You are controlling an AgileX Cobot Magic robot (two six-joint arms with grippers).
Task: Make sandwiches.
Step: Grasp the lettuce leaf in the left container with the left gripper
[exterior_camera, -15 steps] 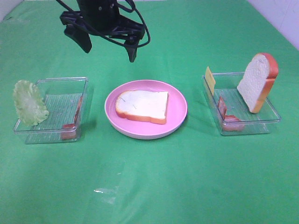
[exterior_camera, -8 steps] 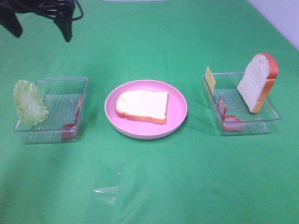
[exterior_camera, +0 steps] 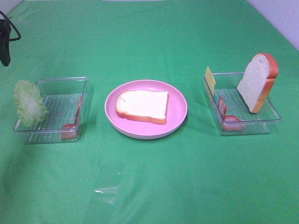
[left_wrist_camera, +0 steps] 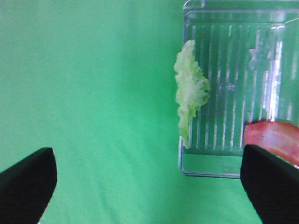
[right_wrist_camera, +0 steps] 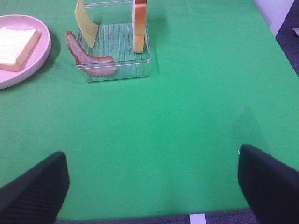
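Note:
A white bread slice [exterior_camera: 142, 105] with an orange-brown crust lies flat on the round pink plate [exterior_camera: 177, 119]. A pale green lettuce leaf [exterior_camera: 29, 102] leans on the left wall of the left clear tray [exterior_camera: 56, 88], which also holds a bacon strip [exterior_camera: 74, 122]. The right clear tray [exterior_camera: 273, 116] holds a yellow cheese slice [exterior_camera: 210, 80], bacon [exterior_camera: 229, 120] and an upright bread slice [exterior_camera: 258, 80]. My left gripper [left_wrist_camera: 149, 186] is open and empty, above the cloth beside the lettuce [left_wrist_camera: 190, 91]. My right gripper [right_wrist_camera: 149, 186] is open and empty, well short of the right tray [right_wrist_camera: 117, 46].
Green cloth covers the table. A dark part of the left arm [exterior_camera: 4, 42] shows at the far left edge of the exterior view. The table's front edge [right_wrist_camera: 140, 217] lies close under the right gripper. A white wall [exterior_camera: 280, 18] stands at the back right.
The left arm has swung from above the back of the plate to the far left and is nearly out of the exterior view. The food has stayed in place.

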